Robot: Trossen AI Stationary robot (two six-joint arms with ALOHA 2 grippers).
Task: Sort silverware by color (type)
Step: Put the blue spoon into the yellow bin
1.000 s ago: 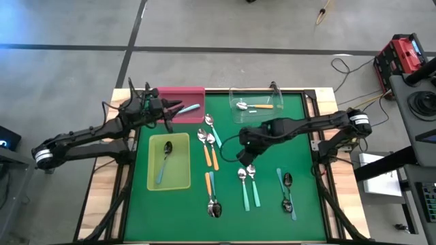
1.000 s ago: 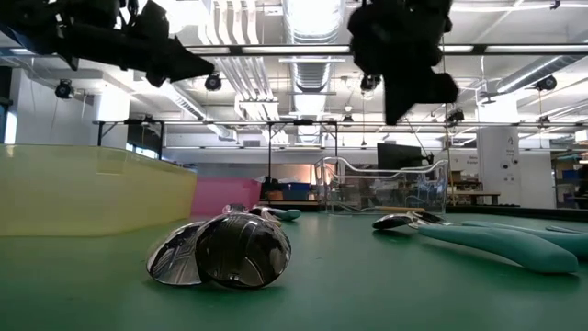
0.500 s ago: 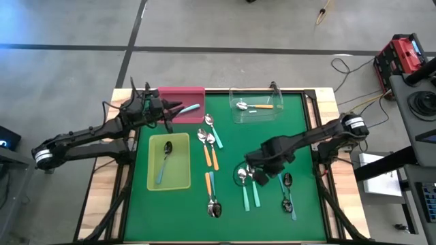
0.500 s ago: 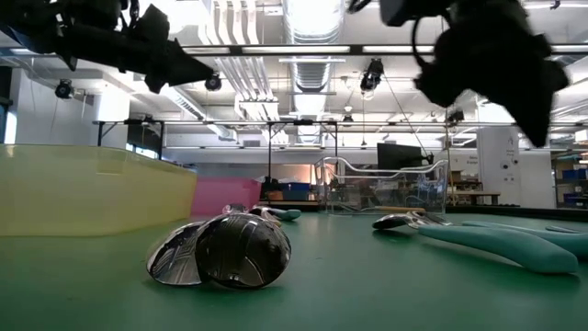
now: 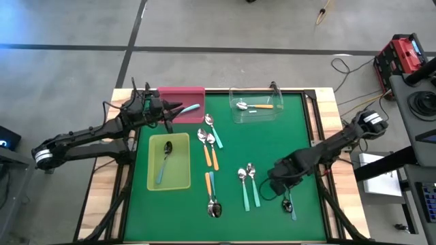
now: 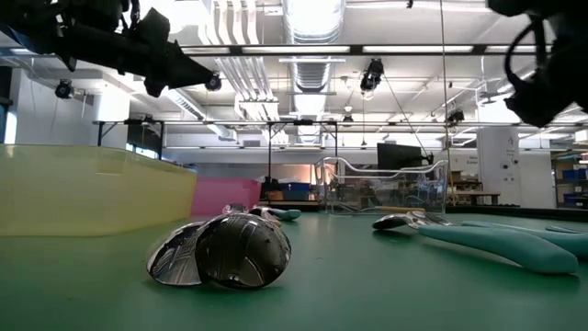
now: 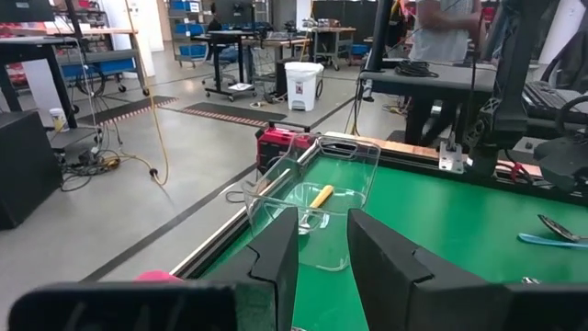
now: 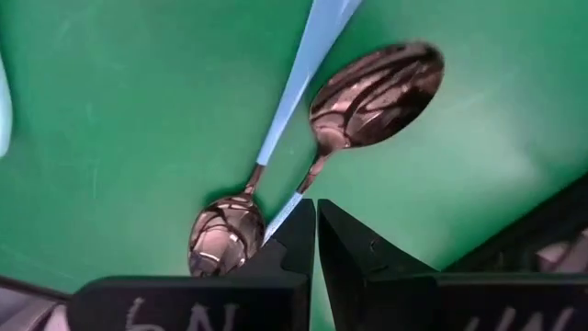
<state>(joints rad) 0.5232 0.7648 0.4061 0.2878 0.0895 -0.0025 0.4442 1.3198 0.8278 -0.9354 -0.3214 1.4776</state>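
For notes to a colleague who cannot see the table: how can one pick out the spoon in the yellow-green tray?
On the green table, find the yellow-green tray beside the left arm. One spoon with a bluish handle lies inside, bowl toward the pink tray. Its neighbours lie on the green surface; it alone sits in this tray.

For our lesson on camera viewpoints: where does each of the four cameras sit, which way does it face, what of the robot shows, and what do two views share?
High view: overhead, looking down; both arms, the trays.
Low view: table height, facing the room; arms overhead.
Left wrist view: past the left gripper toward the clear tray.
Right wrist view: right gripper, shut, over two light blue spoons.
Shared: clear tray, also in the high view.
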